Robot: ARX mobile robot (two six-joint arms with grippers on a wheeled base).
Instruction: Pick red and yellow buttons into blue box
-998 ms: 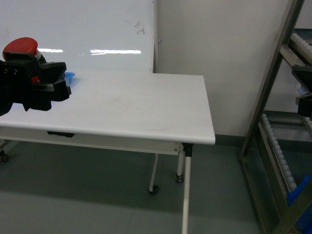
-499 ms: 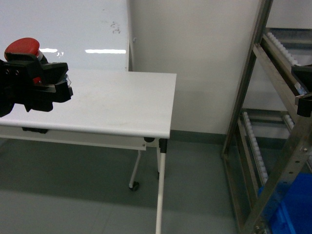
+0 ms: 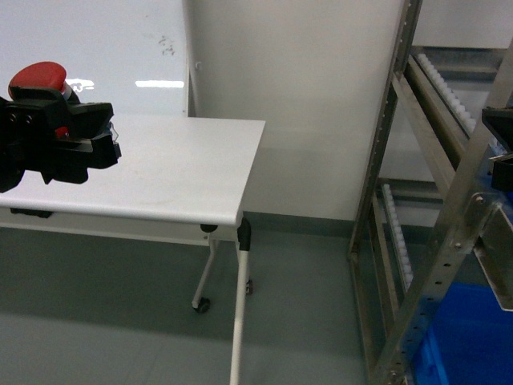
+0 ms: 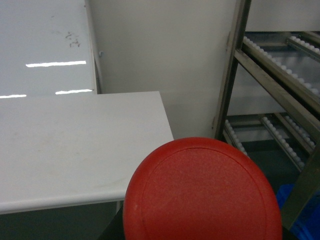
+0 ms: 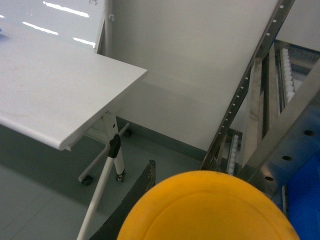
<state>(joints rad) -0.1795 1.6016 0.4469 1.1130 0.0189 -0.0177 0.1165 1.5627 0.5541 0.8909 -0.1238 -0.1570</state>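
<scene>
1. We see the deep blue plastic crate at the head view's lower right, behind the metal roller rack; its contents are hidden.
2. Our left pincer grips the red mushroom-cap button at upper left; the yellow mushroom-cap button fills the right wrist view, the right pincer's state unclear.
3. Open grey floor separates the white worktop from the rack.
4. Since earlier, the worktop slid left and more of the crate appeared.

My red button sits cap-up in my left gripper, its round red dome filling the lower part of the left wrist view. My yellow button shows its smooth yellow cap close under the right wrist camera. The blue box, a deep blue crate, stands low to my right, well apart from both buttons
</scene>
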